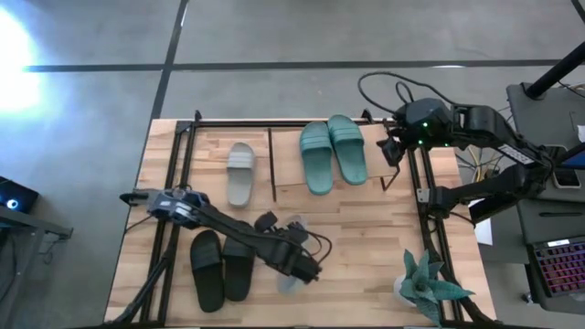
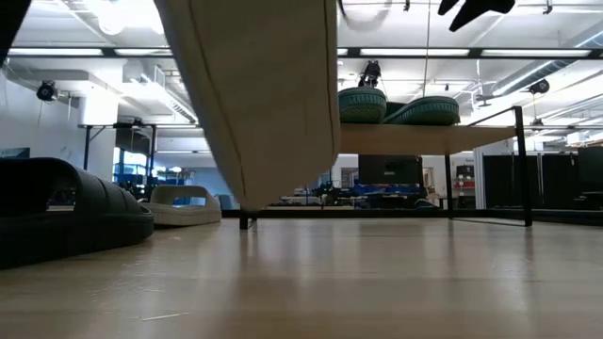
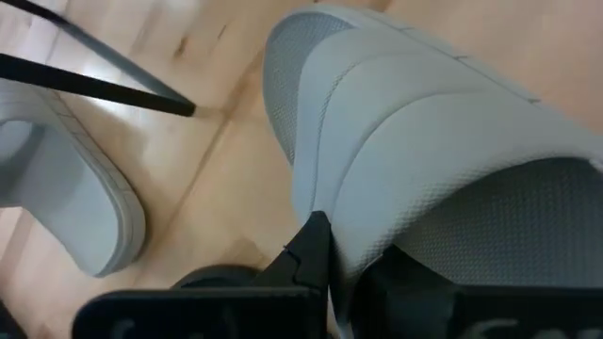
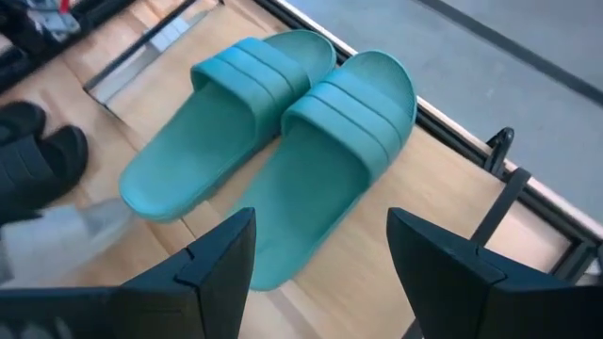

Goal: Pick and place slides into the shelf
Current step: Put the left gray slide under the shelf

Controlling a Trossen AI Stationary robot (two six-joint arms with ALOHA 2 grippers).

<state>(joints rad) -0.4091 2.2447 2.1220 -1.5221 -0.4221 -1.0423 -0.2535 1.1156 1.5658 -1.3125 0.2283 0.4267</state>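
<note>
High view: a wooden table (image 1: 366, 238) on grey concrete floor; teal slides (image 1: 333, 152) on the shelf (image 1: 292, 183) at upper centre, black slides (image 1: 221, 265) lower left. Left gripper (image 1: 294, 265), lower centre, is clamped on a grey slide (image 1: 291, 274); right gripper (image 1: 395, 151), upper right, stands part open, empty.
Low view: the held slide hangs at upper centre.
Left wrist view: fingers (image 3: 306, 254) pinch its edge.
Right wrist view: teal pair at centre.

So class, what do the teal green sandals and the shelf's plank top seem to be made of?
Teal green slide sandals: likely moulded foam or rubber, matte, with smooth ridged straps and no seams. Shelf's light plank top: seemingly wood with a visible grain, on a thin black wire frame, probably metal.
</note>
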